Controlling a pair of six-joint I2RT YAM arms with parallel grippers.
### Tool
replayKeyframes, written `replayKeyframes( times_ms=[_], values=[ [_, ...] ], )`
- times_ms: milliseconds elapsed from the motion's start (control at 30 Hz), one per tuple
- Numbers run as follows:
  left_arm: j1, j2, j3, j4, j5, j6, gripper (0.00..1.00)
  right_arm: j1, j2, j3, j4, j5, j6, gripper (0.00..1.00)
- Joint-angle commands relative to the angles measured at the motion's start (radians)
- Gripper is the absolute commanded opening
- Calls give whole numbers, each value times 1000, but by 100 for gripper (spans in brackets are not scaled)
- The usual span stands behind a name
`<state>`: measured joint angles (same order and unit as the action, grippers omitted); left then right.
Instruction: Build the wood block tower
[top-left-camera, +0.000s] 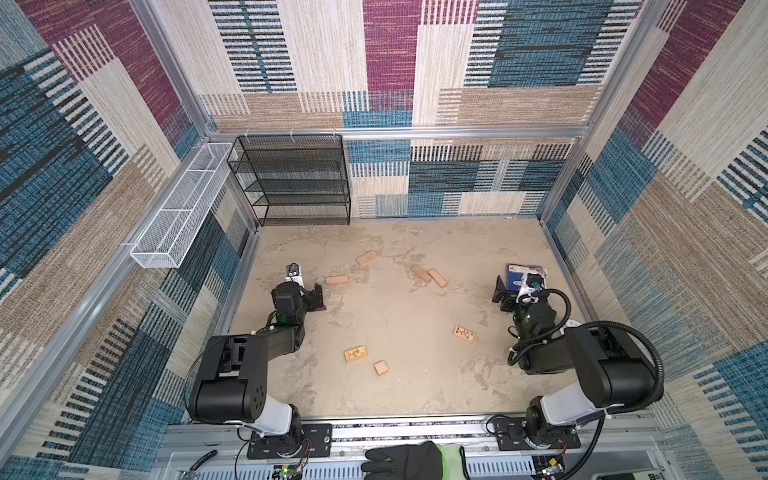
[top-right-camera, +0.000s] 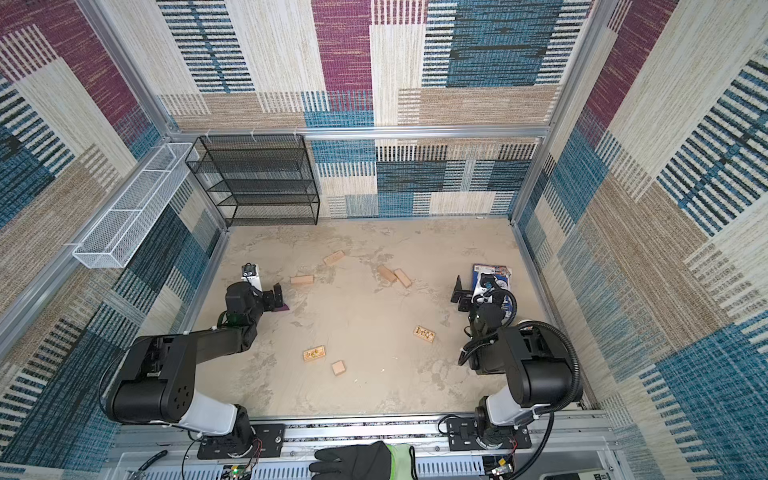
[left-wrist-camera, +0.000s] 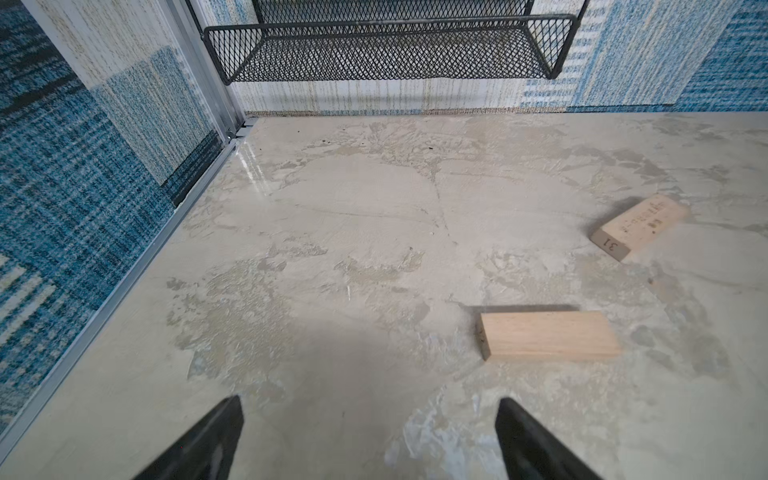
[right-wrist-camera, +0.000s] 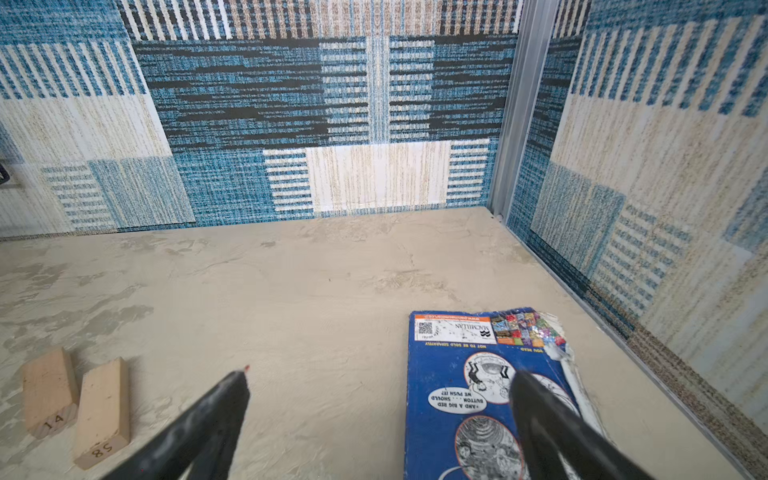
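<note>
No tower stood yet. The wood blocks lay scattered flat on the table (top-left-camera: 395, 316). The plain brick (top-left-camera: 337, 279) lay just beside the left gripper (top-left-camera: 319, 296), at about 2 o'clock from it in a top view. Its long axis ran 9 to 3, across the reach. That gripper's jaws stood wide apart and empty, so the left arm looked the nearer one for a first pick, after a turn of the wrist.

The purple wedge (top-left-camera: 321, 309) showed at about 4 o'clock under the same gripper, mostly hidden.

The right gripper (top-left-camera: 500, 293), also spread and holding nothing, hung over the edge of the blue booklet (right-wrist-camera: 457, 374). The paired bricks (top-left-camera: 437, 277) lay well apart from it toward 9 o'clock.

A slanted brick (top-left-camera: 366, 258) lay toward 12. 2 printed blocks (top-left-camera: 355, 354) and the cube (top-left-camera: 381, 368) lay toward 6.

The tabletop was mottled beige. Patchwork carpet lined the walls, and a black mesh shelf (top-left-camera: 297, 183) filled the 11 o'clock corner.
</note>
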<state>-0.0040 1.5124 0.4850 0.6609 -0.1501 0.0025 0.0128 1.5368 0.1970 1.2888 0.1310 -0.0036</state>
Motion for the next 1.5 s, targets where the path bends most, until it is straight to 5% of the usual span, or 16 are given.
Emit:
replayKeyframes(
  times_ms=[0, 1233, 1300, 1467],
  values=[
    [4, 1, 2, 29, 13, -10, 99, 2, -1, 0, 20, -2, 5, 100],
    [5, -2, -6, 42, 15, -11, 100, 1, -8, -1, 18, -4, 4, 100],
    [4, -19, -1, 22, -18, -16, 92, 2, -56, 24, -68, -13, 1, 95],
    [2, -205, 106, -332, -138, -71, 84, 3, -250, 166, -479, 24, 100, 91]
  ],
)
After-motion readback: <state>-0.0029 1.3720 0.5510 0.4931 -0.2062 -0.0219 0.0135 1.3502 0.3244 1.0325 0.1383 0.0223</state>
